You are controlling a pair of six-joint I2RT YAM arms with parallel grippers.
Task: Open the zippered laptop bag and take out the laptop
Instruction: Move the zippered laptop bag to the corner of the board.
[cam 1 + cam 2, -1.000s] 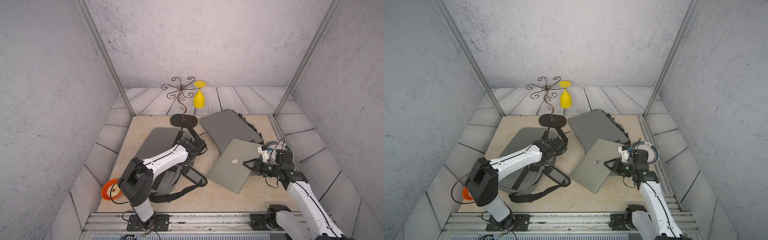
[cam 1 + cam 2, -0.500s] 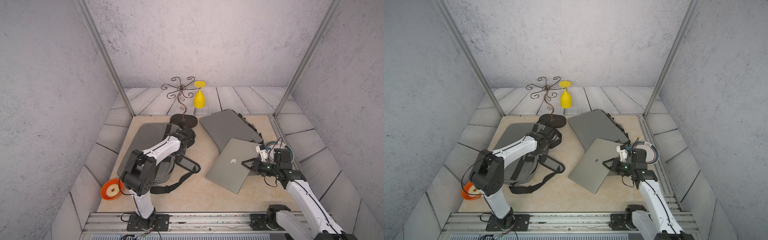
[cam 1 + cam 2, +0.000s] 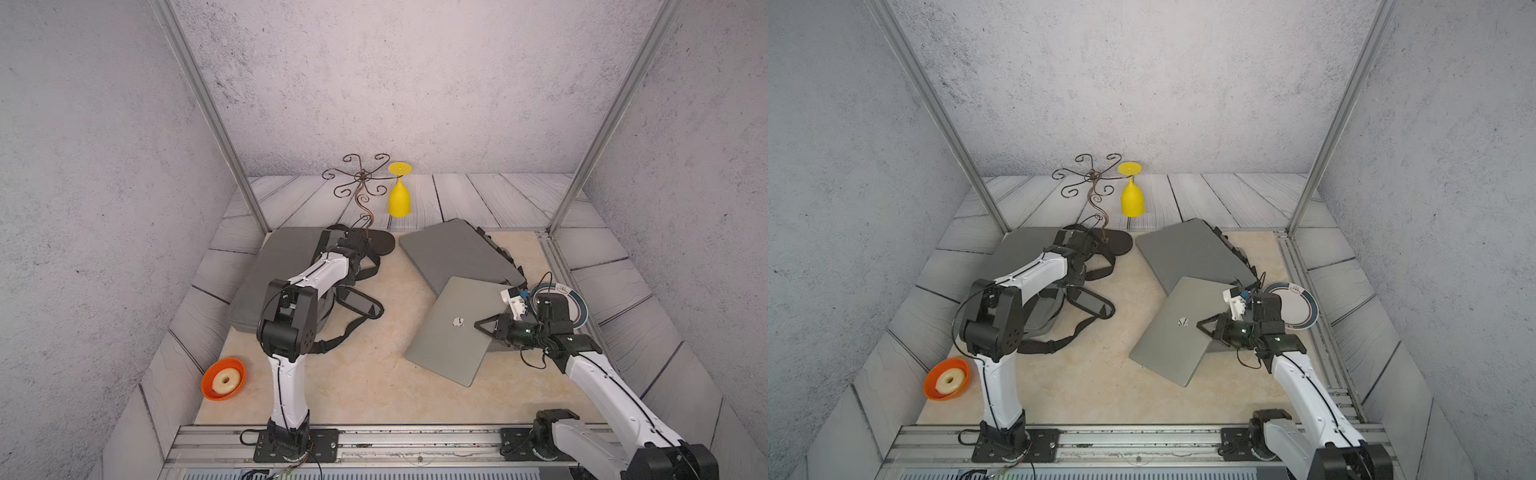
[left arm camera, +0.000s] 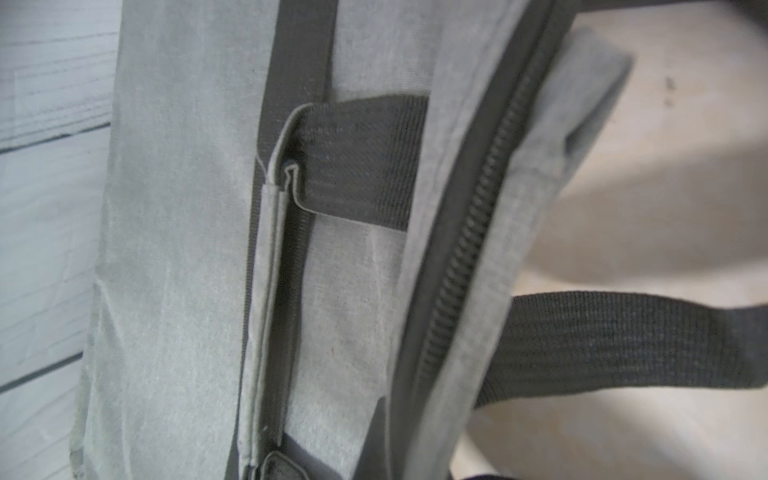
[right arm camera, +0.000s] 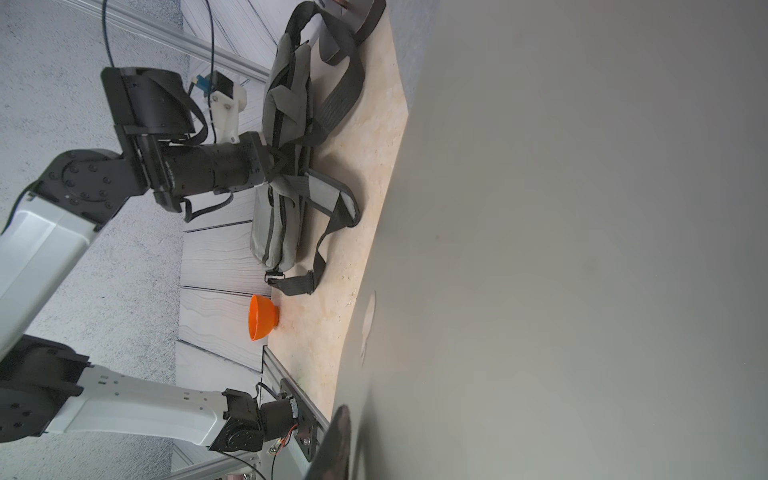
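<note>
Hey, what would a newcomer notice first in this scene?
The silver laptop at centre right, tilted up and held at its edge by the right gripper. Then the grey strapped bag at left, gripped by the left gripper, and a yellow goblet hanging upside down at the back.

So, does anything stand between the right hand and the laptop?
Nothing visible does. The right hand grips the laptop by its edge; the strapped bag, held by the left hand, lies apart from them.
</note>
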